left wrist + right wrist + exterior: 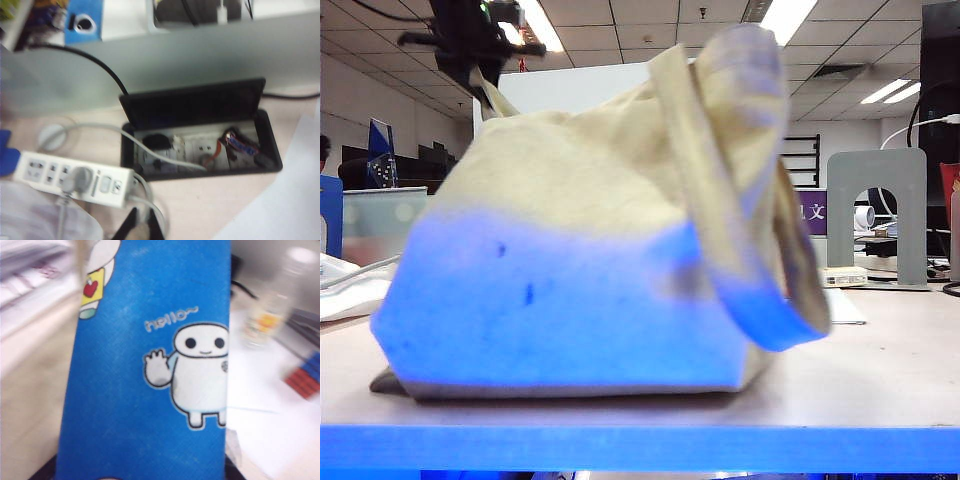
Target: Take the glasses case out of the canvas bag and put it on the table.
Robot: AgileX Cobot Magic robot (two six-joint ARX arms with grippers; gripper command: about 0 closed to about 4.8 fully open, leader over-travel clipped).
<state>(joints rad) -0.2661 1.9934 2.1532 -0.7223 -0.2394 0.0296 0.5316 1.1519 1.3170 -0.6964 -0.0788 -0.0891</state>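
Two dark jaws of the right gripper [137,474] are clamped on the glasses case [150,390], and only their corners show past its two long sides. The case fills the right wrist view: bright blue with a fine woven grain, a white round-headed cartoon figure waving under the word "hello~", and part of a second figure with a red heart near the far end. Its long edges run straight and parallel. It is held above the bench [30,390], with white paper sheets [270,430] beside it, then a red and blue cube [304,377] and a blurred clear bottle [280,295] farther off. The left gripper [141,227] has its jaws closed on a strap of the canvas bag, with a bit of beige cloth between the black tips. Near them lie a white power strip [75,179], its grey cable [100,131] and an open black socket box [200,135] sunk into the benchtop. In the exterior view the canvas bag [600,200] stands slumped at the bench's blue front strip [640,447], its lower half tinted blue and one strap [760,180] looping over its right side. It hides the case, and open bench lies to its right.
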